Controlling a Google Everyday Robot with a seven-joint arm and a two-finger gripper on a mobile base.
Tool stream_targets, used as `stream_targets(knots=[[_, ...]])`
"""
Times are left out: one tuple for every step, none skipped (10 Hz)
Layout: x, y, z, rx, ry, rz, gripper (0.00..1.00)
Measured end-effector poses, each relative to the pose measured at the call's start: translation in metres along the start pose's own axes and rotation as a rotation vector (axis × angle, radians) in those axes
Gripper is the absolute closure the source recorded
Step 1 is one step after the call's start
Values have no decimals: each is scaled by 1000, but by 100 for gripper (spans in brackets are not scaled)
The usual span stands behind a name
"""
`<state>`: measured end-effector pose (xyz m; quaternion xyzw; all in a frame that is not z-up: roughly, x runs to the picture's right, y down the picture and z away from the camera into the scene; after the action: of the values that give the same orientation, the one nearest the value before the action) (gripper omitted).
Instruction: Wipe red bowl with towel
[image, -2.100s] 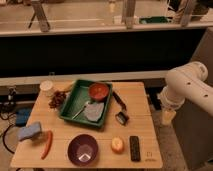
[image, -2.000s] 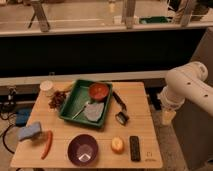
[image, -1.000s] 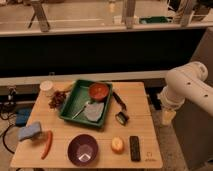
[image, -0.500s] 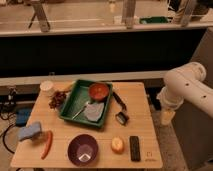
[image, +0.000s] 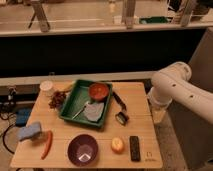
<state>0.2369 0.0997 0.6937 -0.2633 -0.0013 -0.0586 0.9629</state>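
The red bowl (image: 99, 90) sits in the far right corner of a green tray (image: 73, 102) on the wooden table. A grey towel (image: 94, 110) lies crumpled in the tray just in front of the bowl, with a utensil (image: 79, 111) beside it. My white arm (image: 172, 85) hangs off the table's right edge. The gripper (image: 159, 115) points down beside that edge, well to the right of the tray and touching nothing.
A black dish brush (image: 120, 108) lies right of the tray. A purple bowl (image: 83, 149), an orange fruit (image: 118, 145) and a black remote (image: 135, 148) sit along the front. A blue sponge (image: 30, 131), red pepper (image: 48, 144), grapes (image: 57, 99) and white cup (image: 46, 87) are on the left.
My arm has shifted very slightly at the table's right edge. Nothing on the table has moved.
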Motion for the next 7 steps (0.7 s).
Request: stream_targets(knots=[[-6, -3, 0, 3, 3, -25, 20], [-16, -6, 1, 4, -2, -46, 20], [-28, -10, 1, 8, -2, -76, 20], [-38, -13, 1, 15, -3, -102, 20], [-43, -14, 1, 21, 1, -138, 20], [-48, -15, 2, 26, 2, -157, 20], [-60, -18, 3, 33, -1, -183, 20]])
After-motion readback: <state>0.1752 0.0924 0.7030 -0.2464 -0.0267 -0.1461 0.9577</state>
